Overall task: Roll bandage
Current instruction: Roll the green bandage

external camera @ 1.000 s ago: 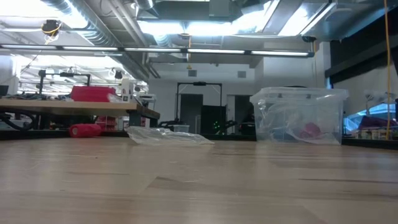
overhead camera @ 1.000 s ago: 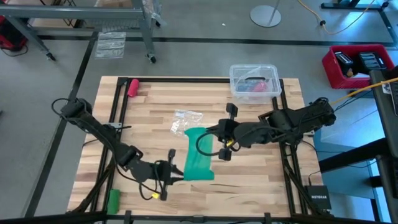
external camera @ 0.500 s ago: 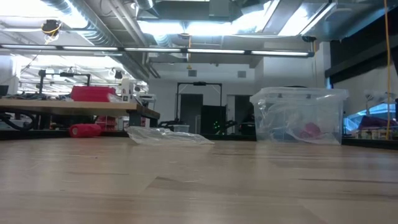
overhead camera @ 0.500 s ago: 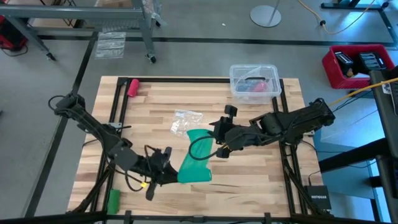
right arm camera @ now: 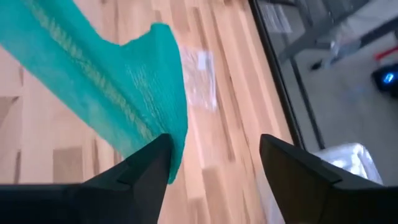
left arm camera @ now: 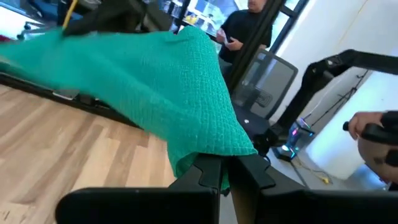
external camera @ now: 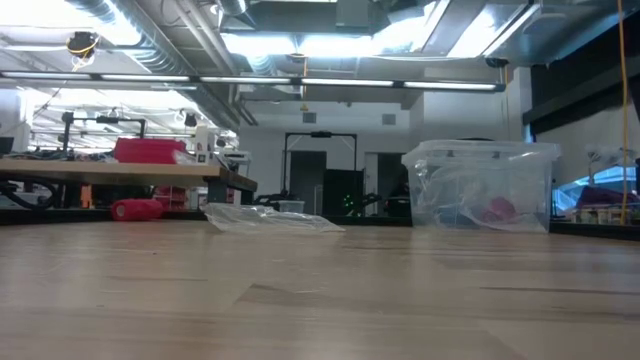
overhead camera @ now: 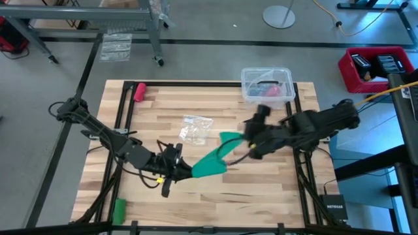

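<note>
Bandage (overhead camera: 214, 158) hangs as a teal-green strip stretched above the middle of the wooden table (overhead camera: 274, 196), running from the left gripper (overhead camera: 177, 171) up toward the right gripper (overhead camera: 251, 138). The left gripper, high over the front part of the table, has its two dark fingers (left arm camera: 210, 177) pinched tight on one end of the cloth, and the band fans out from them in the left wrist view. The right gripper sits near the middle of the table on its right half; its fingers (right arm camera: 146, 171) stand wide apart, and the free end of the bandage (right arm camera: 124, 93) droops against the inside of one of them without being clamped. A crumpled clear plastic bag (overhead camera: 196, 128) lies on the boards just behind the strip. A clear plastic bin (overhead camera: 266, 85) stands at the far edge, a pink-red roll (overhead camera: 140, 91) lies at the far left corner, and a small brighter-green roll (overhead camera: 119, 209) rests near the front left corner.
</note>
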Available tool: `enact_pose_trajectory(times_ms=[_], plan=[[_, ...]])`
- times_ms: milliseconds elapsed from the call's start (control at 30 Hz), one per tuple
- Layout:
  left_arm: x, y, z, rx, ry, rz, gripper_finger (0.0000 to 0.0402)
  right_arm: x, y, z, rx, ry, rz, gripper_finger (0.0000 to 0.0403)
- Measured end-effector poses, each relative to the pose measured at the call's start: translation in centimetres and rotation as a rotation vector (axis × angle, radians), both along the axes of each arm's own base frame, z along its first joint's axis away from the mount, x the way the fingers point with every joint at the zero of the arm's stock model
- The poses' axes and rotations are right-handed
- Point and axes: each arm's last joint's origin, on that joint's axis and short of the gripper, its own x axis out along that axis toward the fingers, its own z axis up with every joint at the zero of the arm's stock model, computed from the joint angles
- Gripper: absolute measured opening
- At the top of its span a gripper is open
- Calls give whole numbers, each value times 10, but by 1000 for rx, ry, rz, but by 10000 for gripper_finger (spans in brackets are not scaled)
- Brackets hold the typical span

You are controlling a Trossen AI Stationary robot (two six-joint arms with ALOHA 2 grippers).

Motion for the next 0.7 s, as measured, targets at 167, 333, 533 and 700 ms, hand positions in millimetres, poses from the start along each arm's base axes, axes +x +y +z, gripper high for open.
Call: enact_pose_trajectory(times_ms=[167,333,533,700], plan=[[3,5,0,-4,-5,16,8,-20,-5,0,28,-16,-8,244],[5,9,0,-2,-6,30,8,-5,-3,-7,-20,-119,18,243],[5,9,0,-1,-2,26,8,29,-5,-27,-33,-205,30,249],[5,8,0,0,-1,12,8,43,-9,-34,27,-199,50,284]])
